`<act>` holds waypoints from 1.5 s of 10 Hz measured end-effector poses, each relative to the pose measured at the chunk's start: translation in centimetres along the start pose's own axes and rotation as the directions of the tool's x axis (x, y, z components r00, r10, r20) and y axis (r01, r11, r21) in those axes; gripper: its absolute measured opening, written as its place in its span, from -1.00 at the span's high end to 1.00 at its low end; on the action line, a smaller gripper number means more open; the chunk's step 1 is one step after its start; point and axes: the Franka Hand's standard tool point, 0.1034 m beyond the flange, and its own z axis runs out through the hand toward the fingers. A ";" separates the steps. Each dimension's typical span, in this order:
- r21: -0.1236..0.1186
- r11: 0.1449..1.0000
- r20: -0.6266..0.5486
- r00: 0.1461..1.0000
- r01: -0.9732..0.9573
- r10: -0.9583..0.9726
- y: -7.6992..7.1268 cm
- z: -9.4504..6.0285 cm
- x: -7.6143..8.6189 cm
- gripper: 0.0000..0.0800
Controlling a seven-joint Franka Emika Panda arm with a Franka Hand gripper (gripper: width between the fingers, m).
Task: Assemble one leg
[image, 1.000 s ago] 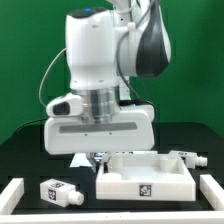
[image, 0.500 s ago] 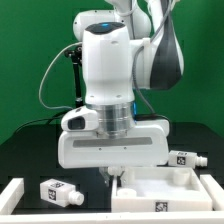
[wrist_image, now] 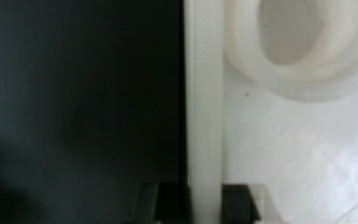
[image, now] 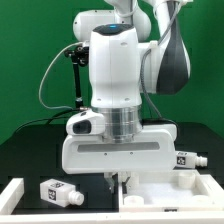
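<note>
My gripper [image: 115, 182] is low over the table, shut on the rim of the large white tabletop piece [image: 165, 196]. In the wrist view the two fingers [wrist_image: 167, 198] stand on either side of the tabletop's upright rim wall [wrist_image: 202, 100] and press against it. A round screw socket [wrist_image: 300, 50] shows in the tabletop's floor. One leg [image: 58, 192], a small white tagged block, lies on the black table at the exterior view's left front. A second leg [image: 187, 160] lies at the right, behind the tabletop. The arm hides the table's middle.
A white bar [image: 10, 193] lies at the exterior view's left front edge. The table surface is black and the backdrop green. A black stand [image: 76, 75] rises behind the arm.
The arm has come toward the camera and to the exterior view's right. The tabletop piece has slid with it, now lower and further right in view. The legs have not moved.
</note>
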 end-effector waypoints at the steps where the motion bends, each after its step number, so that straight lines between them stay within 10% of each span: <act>1: 0.000 1.000 0.000 1.000 0.000 0.000 0.0 0.0 0.0 0.86; 12: -0.005 1.000 -0.002 1.000 -0.023 0.023 -0.1 0.0 1.6 0.86; 14: -0.005 1.000 -0.003 1.000 -0.022 0.022 -0.1 -0.1 1.7 0.06; 15: 0.002 1.000 0.013 1.000 0.002 -0.002 0.2 -1.4 1.3 0.06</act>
